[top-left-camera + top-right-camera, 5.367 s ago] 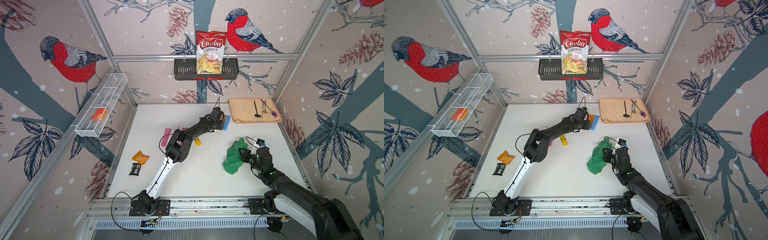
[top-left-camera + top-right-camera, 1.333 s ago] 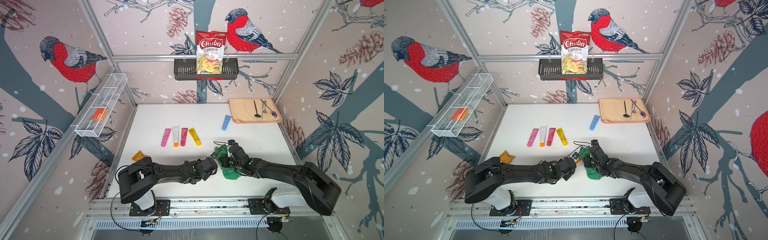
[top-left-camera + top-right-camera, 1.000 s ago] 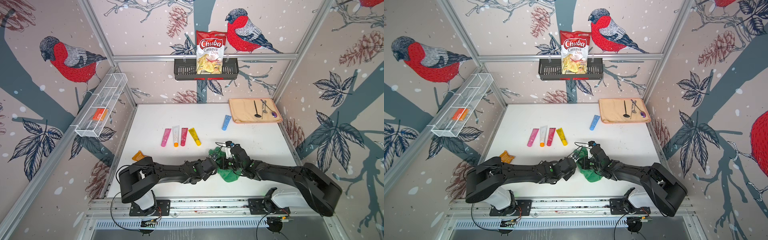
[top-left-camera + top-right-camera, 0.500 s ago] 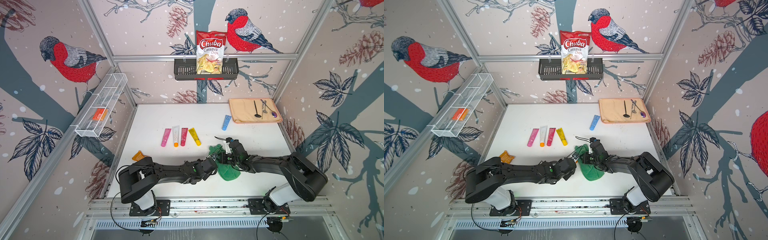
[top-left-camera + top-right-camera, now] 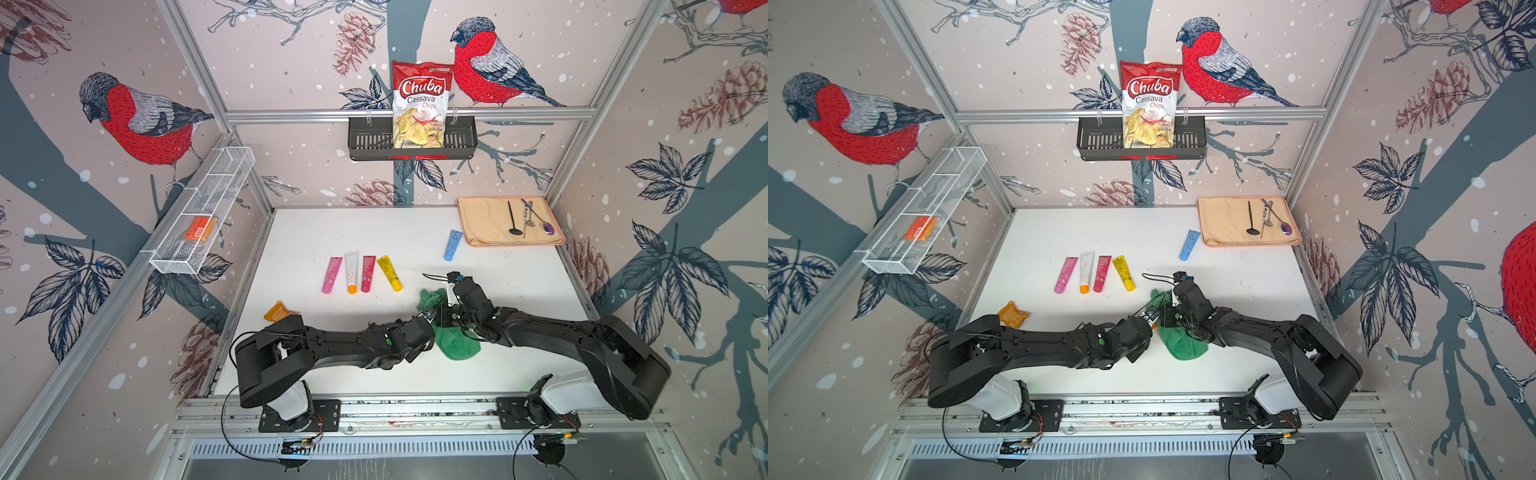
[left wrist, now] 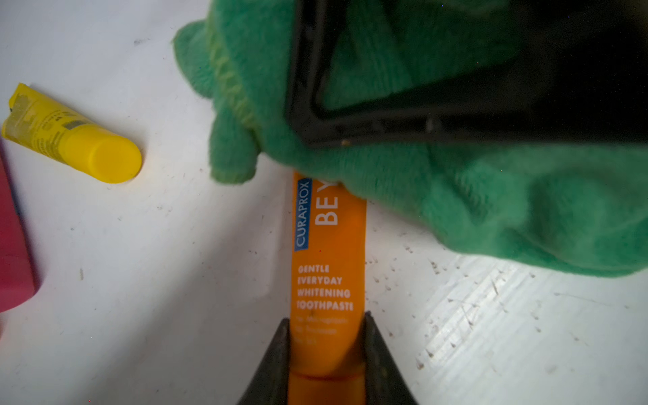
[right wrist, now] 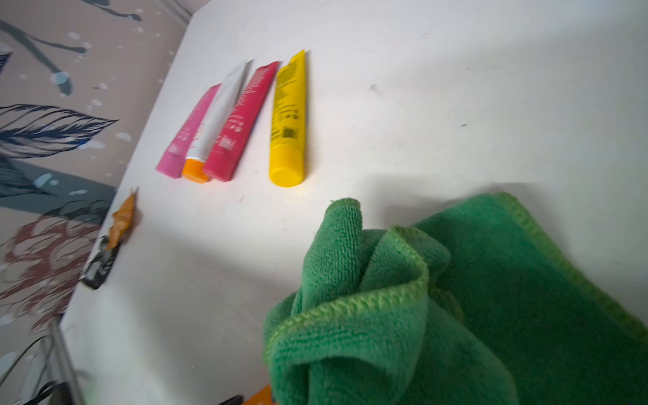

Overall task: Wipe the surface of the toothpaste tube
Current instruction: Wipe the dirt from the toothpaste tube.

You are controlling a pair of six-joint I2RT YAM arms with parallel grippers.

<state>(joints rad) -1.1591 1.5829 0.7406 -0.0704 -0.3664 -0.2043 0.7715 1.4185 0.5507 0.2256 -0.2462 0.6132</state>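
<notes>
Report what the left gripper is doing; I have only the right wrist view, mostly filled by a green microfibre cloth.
Observer: The left gripper is shut on an orange plastic toothpaste tube, fingers pinching its sides.
Operator: Say where the cloth sits on it.
Observer: The green microfibre cloth drapes over the tube's far end, hiding part of the lettering; the stretch nearer the gripper is bare.
Operator: Confirm the right gripper.
Observer: The right gripper is shut on the cloth, close against the left gripper's tip.

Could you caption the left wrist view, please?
Left gripper clamps orange toothpaste tube; green microfibre cloth covers its far end.
</notes>
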